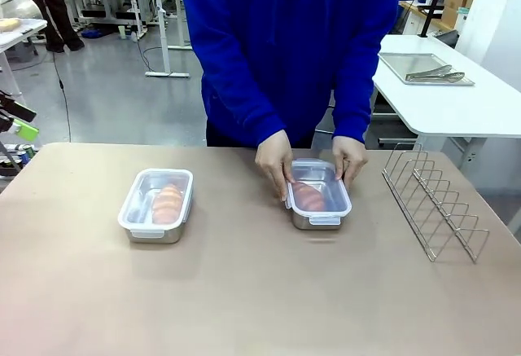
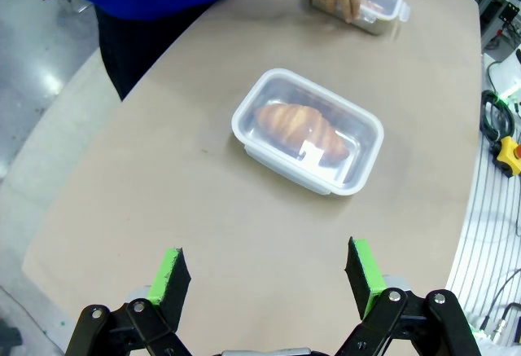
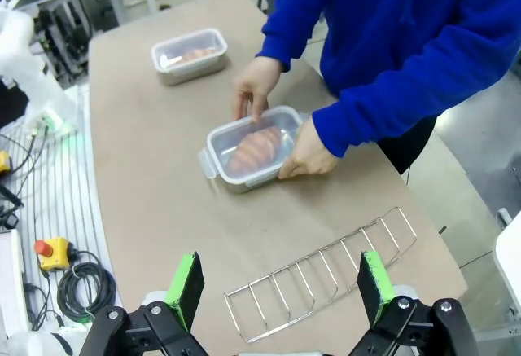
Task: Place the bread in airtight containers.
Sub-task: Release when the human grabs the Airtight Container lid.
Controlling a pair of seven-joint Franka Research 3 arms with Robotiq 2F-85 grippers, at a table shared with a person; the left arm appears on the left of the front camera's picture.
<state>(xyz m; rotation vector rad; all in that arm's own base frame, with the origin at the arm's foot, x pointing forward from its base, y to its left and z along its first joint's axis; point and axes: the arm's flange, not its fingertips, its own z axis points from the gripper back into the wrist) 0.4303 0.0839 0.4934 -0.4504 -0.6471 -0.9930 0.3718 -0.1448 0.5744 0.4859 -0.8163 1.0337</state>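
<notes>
Two steel airtight containers with clear lids sit on the tan table. The left container (image 1: 155, 205) (image 2: 308, 130) (image 3: 190, 54) holds a golden croissant-shaped bread (image 1: 167, 204) (image 2: 299, 132) under its lid. The right container (image 1: 317, 194) (image 3: 252, 147) (image 2: 370, 3) holds another bread (image 1: 308, 196) (image 3: 254, 149), and the person's two hands (image 1: 275, 163) (image 3: 308, 153) press on its lid at both sides. My left gripper (image 2: 267, 276) hovers open by the table's left end, well short of the left container. My right gripper (image 3: 280, 287) stands open off to the right of the wire rack, with nothing between its fingers.
A wire rack (image 1: 434, 200) (image 3: 321, 274) stands at the table's right end. A second white table behind carries a flat metal tray (image 1: 423, 68) with tongs. Cables and an emergency stop button (image 3: 49, 253) lie beside the table.
</notes>
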